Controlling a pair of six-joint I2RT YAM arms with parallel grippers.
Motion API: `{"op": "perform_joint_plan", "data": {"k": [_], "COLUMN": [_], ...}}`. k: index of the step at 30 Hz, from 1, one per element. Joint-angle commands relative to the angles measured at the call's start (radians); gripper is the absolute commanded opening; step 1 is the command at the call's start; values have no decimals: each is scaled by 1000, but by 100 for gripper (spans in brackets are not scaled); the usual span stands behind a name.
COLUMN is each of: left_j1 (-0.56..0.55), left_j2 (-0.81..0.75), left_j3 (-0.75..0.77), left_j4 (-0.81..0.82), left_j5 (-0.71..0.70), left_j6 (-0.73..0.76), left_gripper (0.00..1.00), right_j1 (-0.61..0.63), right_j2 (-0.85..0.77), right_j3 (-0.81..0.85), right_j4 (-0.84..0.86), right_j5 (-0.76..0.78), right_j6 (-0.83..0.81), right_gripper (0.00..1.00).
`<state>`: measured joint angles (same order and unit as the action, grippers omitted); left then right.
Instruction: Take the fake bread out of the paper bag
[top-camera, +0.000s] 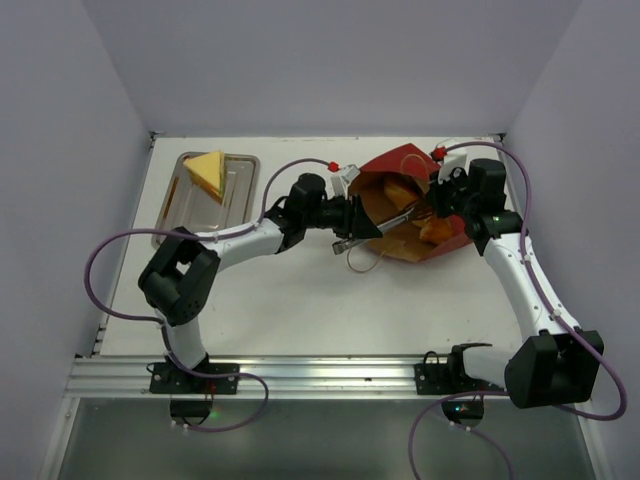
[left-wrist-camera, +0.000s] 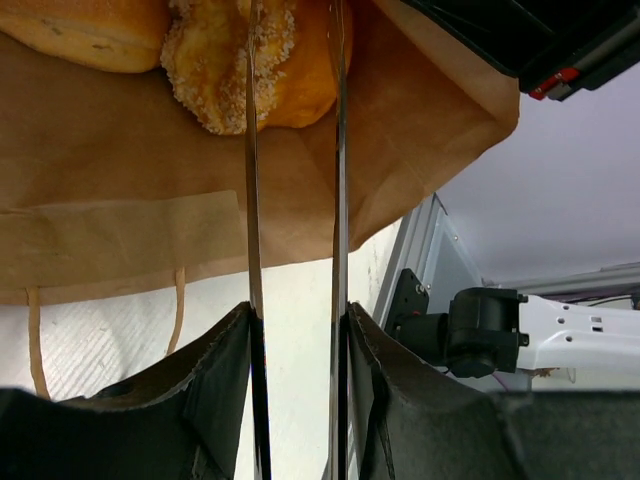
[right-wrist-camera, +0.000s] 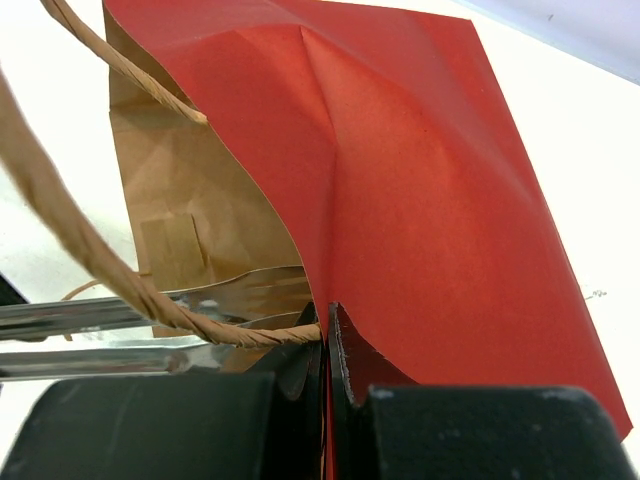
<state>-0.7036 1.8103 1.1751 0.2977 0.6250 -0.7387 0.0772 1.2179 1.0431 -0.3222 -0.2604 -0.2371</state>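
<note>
While my right gripper (right-wrist-camera: 328, 335) clamps the rim of the paper bag (right-wrist-camera: 430, 200), my left gripper (left-wrist-camera: 298, 318) grips metal tongs (left-wrist-camera: 251, 200) reaching the fake bread (left-wrist-camera: 210, 70) inside its open mouth.

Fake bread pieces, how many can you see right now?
3. One wedge lies on the steel tray at far left. A pale roll and a sugar-crusted bun sit inside the paper bag. More may be hidden deeper inside.

The tongs (top-camera: 398, 216) and left hand (top-camera: 352, 222) block the mouth of the paper bag (top-camera: 400, 162); the right hand (right-wrist-camera: 328, 335) pinches its wall near the far right corner. The tabletop (top-camera: 300, 310) lies open along its near edge.
</note>
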Motion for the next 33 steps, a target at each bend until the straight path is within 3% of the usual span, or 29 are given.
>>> {"op": "perform_joint_plan", "data": {"k": [1,27,33], "left_j1": [-7,-30,-31], "left_j2": [24,150,161], "left_j3": [67,221,215], "left_j4": [-19,-131,-146], "left_j5": [1,15,18], "left_j6": [55,136,148], "left_gripper": [44,47,40], "right_j1": [-8,-13,-11], "right_j2": [2,-6,-4], "right_j3": [28,21,23], "right_j4": [-9,-6,-5], "right_j5": [-20,-33,-36], "right_j6": [-7,-1,1], "right_gripper": [0,0,0]}}
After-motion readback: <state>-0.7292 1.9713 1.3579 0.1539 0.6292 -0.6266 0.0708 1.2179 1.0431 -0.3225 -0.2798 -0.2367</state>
